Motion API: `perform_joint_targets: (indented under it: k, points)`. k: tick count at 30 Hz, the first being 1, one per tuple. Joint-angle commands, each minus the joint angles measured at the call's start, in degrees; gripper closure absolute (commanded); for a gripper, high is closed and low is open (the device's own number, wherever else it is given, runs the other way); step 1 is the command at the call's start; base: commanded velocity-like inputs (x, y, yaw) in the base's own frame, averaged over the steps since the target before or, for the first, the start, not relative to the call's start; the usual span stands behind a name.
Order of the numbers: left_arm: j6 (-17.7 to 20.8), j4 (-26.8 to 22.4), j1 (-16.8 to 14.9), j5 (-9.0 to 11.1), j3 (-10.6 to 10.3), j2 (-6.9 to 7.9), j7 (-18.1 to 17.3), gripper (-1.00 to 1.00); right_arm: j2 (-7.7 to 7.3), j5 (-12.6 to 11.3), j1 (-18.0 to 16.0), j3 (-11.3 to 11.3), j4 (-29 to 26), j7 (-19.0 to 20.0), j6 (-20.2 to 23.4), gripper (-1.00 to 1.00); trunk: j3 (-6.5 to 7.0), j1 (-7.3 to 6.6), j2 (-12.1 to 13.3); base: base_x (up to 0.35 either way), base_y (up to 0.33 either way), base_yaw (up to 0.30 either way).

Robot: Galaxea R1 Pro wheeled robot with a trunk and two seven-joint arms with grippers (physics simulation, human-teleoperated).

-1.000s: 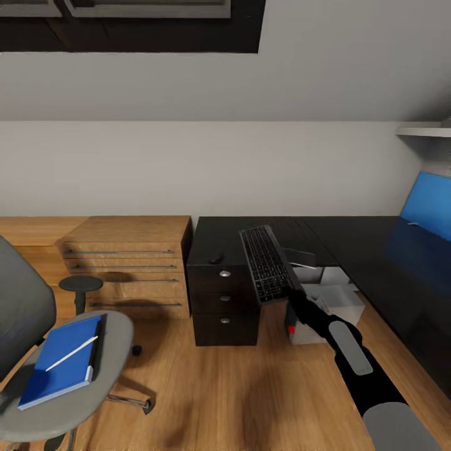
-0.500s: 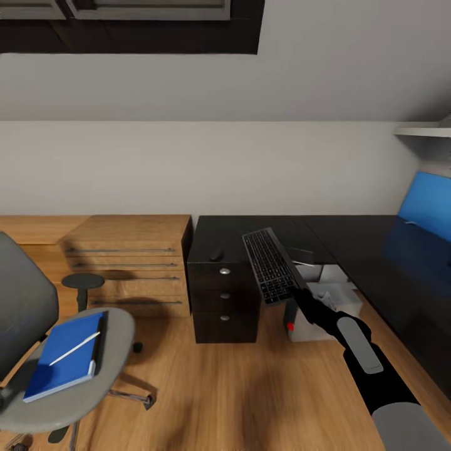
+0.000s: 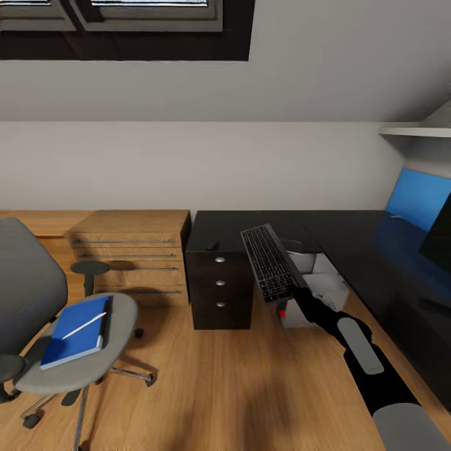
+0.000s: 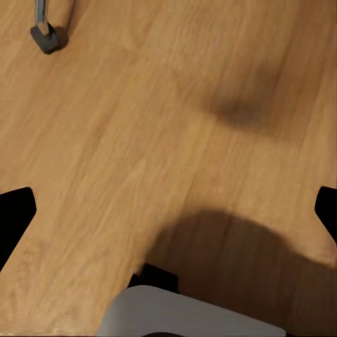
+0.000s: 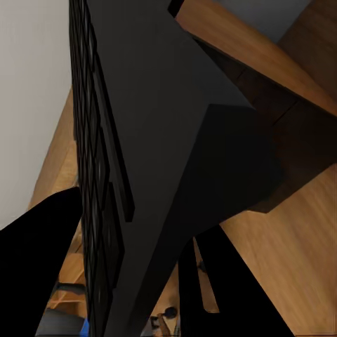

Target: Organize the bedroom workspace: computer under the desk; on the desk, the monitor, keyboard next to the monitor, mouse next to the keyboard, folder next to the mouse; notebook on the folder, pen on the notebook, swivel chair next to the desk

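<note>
Gripping the near end of the keyboard (image 3: 269, 263), the right gripper (image 3: 294, 293) is closed on it and holds it in the air, tilted, with the key side facing up and toward the left; the far end reaches over the front edge of the desk (image 3: 351, 241), above the gap between the black drawer unit (image 3: 219, 283) and the computer (image 3: 294, 313), which sits on the floor under the desktop with its red dot showing. In the right wrist view the keyboard (image 5: 105, 182) runs edge-on between the dark fingers. Beyond the keyboard's far left corner, the small mouse (image 3: 213, 245) lies on the desktop over the drawer unit. At the right edge of the head view a dark slab that looks like the monitor (image 3: 438, 235) stands on the desk in front of the blue back panel (image 3: 410, 200). Well to the left, in front of the wooden drawer chest (image 3: 131, 257), the swivel chair (image 3: 37, 294) carries the folder (image 3: 72, 335) on its seat, the notebook (image 3: 104, 322) along the folder's right edge, and the pen (image 3: 83, 325) lying across the blue cover. The left gripper (image 4: 168, 210) hangs over bare wooden floor (image 3: 238, 382), its finger tips spread wide apart and holding nothing.
</note>
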Motion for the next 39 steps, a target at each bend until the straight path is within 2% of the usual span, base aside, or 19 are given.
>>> perform_joint_targets:
  k: [1, 13, 31, 39]
  points:
    - [-0.06, 0.06, -0.03, 0.23, 0.46, 0.0, -0.6, -1.0, -0.05, -0.64, -0.02, 0.11, -0.1, -0.47, 0.0, 1.0, -0.05, -0.03, -0.03, -0.262, -0.092, 0.0]
    - [-0.06, 0.06, -0.03, 0.23, 0.51, -0.04, -0.6, -1.0, -0.03, -0.63, 0.0, 0.11, -0.08, -0.09, -0.01, 1.0, -0.05, -0.03, -0.03, -0.216, -0.08, 0.0]
    - [-0.06, 0.06, -0.03, 0.23, 0.48, -0.12, -0.6, -1.0, -0.12, -0.72, 0.0, 0.03, -0.34, -0.14, 0.13, 1.0, -0.05, -0.03, -0.03, -0.014, -0.002, 0.0]
    - [-0.06, 0.06, -0.03, 0.23, 0.5, -0.13, -0.6, -1.0, -1.5, -0.97, 0.97, 0.02, -3.92, -0.11, 0.38, 1.0, -0.05, -0.03, -0.03, -0.01, -0.119, 0.0]
